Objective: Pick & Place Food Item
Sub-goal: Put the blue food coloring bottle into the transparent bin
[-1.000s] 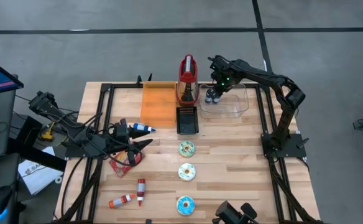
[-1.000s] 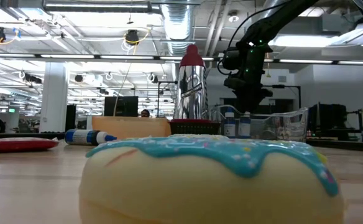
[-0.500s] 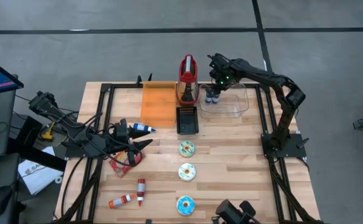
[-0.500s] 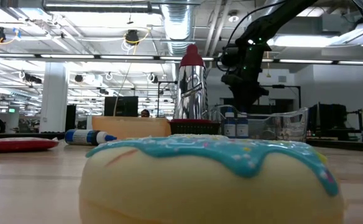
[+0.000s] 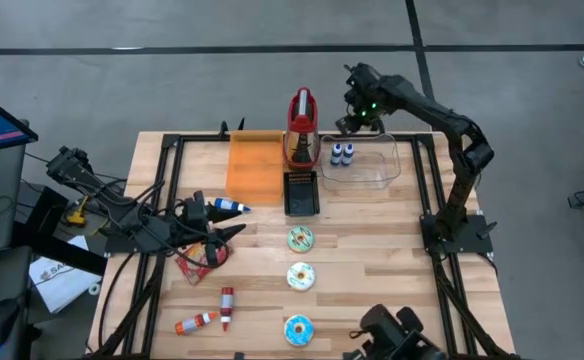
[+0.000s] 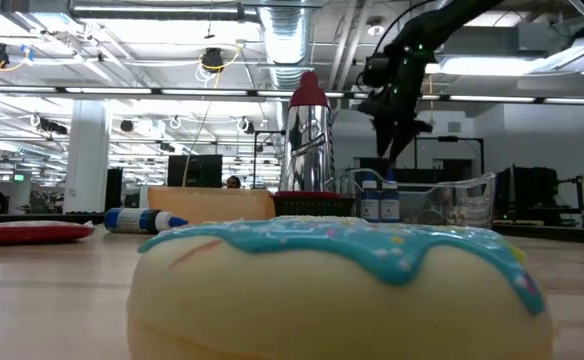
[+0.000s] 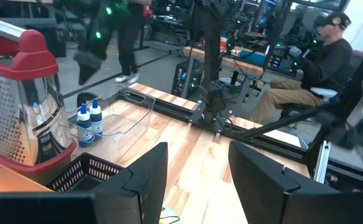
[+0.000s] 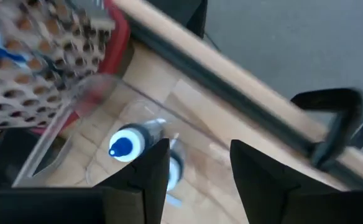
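Bench (image 5: 372, 250) scene, only the right arm away from the snack packet (image 5: 194, 262).
Clear tray (image 5: 380, 165) at the far side holds two small blue-capped bottles (image 5: 341, 153) upright, likely parked there as a pair; right end effector (image 5: 349, 122) hovers just above them, fingers apart and empty. Left end effector (image 5: 230, 231) waits near the left edge, fingers apart, empty. The red packet lies flat just beside it, not yet picked up.

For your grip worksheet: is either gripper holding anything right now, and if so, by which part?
Nothing is held. The right gripper hangs open above the two small bottles in the clear tray; the left gripper is open and empty.
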You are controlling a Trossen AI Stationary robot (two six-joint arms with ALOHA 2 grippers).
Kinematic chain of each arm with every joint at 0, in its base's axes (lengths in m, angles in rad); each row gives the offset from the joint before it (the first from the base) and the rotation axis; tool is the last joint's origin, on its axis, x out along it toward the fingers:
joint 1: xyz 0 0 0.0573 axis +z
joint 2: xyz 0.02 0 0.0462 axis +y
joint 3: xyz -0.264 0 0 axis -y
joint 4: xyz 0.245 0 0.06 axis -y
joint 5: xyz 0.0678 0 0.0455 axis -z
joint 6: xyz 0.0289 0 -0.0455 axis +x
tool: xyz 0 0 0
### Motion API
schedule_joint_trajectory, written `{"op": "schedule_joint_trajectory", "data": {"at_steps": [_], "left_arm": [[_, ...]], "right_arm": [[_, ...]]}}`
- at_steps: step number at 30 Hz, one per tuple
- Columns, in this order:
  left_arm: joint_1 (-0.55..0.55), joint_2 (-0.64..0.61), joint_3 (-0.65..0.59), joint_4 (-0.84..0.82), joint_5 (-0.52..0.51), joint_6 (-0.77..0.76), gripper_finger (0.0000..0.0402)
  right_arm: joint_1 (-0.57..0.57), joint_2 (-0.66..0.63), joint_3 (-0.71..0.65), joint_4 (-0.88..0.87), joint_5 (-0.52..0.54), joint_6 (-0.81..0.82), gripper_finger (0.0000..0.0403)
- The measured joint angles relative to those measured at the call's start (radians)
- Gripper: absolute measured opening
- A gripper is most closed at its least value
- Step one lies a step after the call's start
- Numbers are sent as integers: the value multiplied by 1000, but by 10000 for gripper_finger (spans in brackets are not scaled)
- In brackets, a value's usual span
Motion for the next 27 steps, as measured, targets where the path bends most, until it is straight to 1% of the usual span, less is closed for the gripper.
{"op": "schedule_joint_trajectory", "data": {"at_steps": [3,6,9,13,16,19,21,23,25,27], "left_arm": [[0,0,0,-1,31,32,167],[0,-1,0,-47,48,45,167],[0,-10,0,-137,59,2,171],[0,-34,0,-275,164,-75,187],[0,-58,0,-355,212,-112,201],[0,-91,0,-401,227,-107,213],[0,-108,0,-431,227,-99,219],[0,-122,0,-492,228,-108,222],[0,-124,0,-577,228,-157,223],[0,-124,0,-705,229,-262,222]], "right_arm": [[-13,0,100,-114,2,-30,161],[-2,-24,159,-198,-11,-38,161],[27,-77,167,-233,-52,-26,161],[99,-154,167,-256,-90,22,161],[193,-216,167,-248,-123,75,161],[332,-261,167,-228,-127,142,161],[436,-273,167,-217,-88,195,161],[536,-278,167,-209,-23,243,161],[621,-279,167,-208,45,292,161],[687,-277,167,-205,91,345,161]]}}
